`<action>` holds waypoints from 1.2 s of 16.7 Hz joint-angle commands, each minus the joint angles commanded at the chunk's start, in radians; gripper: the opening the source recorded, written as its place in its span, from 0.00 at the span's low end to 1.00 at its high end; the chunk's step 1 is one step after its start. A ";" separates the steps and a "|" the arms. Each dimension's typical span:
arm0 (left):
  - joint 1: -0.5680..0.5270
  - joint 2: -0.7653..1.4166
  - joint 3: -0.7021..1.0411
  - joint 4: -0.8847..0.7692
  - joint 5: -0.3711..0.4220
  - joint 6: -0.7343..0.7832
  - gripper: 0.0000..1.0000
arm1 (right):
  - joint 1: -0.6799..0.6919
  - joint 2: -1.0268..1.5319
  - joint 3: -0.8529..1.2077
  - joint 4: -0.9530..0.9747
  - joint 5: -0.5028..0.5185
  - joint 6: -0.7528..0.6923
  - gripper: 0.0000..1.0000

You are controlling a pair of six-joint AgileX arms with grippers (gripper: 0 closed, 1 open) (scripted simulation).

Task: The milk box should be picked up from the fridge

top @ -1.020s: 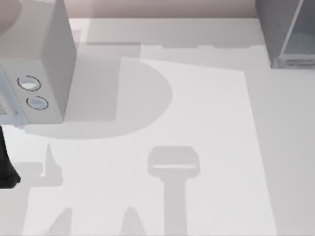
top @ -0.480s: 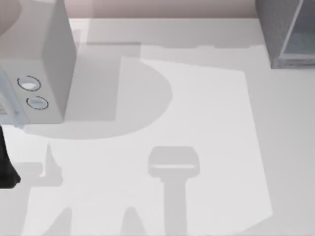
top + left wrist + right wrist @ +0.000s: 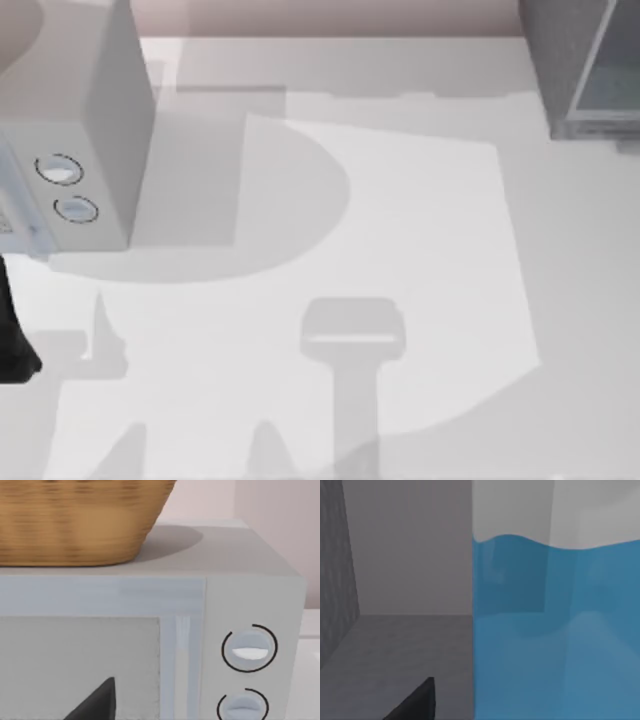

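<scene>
The milk box [image 3: 555, 630] stands very close in the right wrist view, its sky-blue side under a white top. It sits on the grey floor inside the fridge [image 3: 405, 555], whose speckled wall is beside it. A dark part of my right gripper [image 3: 415, 705] juts in just beside the carton's edge. In the top view the fridge [image 3: 560, 60] stands at the table's far right corner with its glassy panel facing out. My left arm [image 3: 15, 330] is parked at the table's left edge, and a dark part of my left gripper [image 3: 95, 705] faces the light grey box.
A light grey box with two round dials [image 3: 90, 110] stands at the far left of the table. A woven basket [image 3: 75, 520] sits on top of it. The white tabletop [image 3: 400, 220] lies open between this box and the fridge, crossed by shadows.
A shadow has spread over the table's near right corner in the top view. The left arm has not moved.
</scene>
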 joint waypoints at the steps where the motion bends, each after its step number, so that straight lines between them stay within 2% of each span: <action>1: 0.000 0.000 0.000 0.000 0.000 0.000 1.00 | 0.000 0.000 0.000 0.000 0.000 0.000 1.00; 5: 0.000 0.000 0.000 0.000 0.000 0.000 1.00 | 0.001 0.023 0.038 -0.019 0.002 0.000 1.00; 11: 0.000 0.000 0.000 0.000 0.000 0.000 1.00 | 0.026 0.137 0.273 -0.131 0.028 -0.001 1.00; 16: 0.000 0.000 0.000 0.000 0.000 0.000 1.00 | 0.030 0.149 0.295 -0.146 0.032 -0.002 1.00; 20: 0.000 0.000 0.000 0.000 0.000 0.000 1.00 | 0.030 0.149 0.295 -0.146 0.032 -0.002 0.70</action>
